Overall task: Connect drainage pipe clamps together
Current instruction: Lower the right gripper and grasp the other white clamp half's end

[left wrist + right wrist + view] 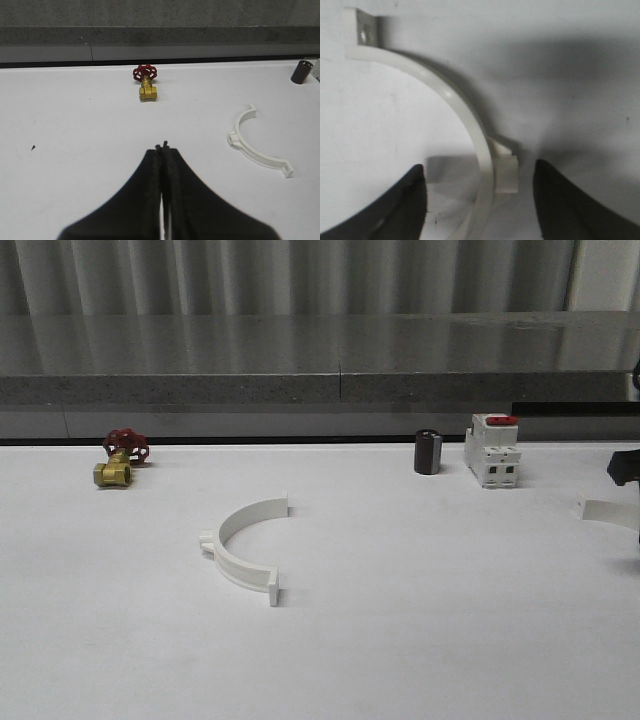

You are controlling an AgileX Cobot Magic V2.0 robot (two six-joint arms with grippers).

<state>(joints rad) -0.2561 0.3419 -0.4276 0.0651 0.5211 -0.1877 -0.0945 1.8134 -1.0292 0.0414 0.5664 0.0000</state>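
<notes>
One white half-ring drainage pipe clamp (245, 575) lies flat near the table's middle, its open side facing right; it also shows in the left wrist view (234, 139). My left gripper (162, 146) is shut on nothing, well short of that clamp and off to one side of it. The other clamp (608, 511) lies at the table's right edge. In the right wrist view its band (451, 102) runs between my fingers. My right gripper (479, 165) is open and straddles the band next to its small block. A dark part of the right arm (623, 467) hangs over it.
A brass valve with a red handwheel (120, 462) sits at the back left. A black cylinder (428, 452) and a white red-topped breaker block (491, 450) stand at the back right. A grey ledge (320, 390) closes off the table's far side.
</notes>
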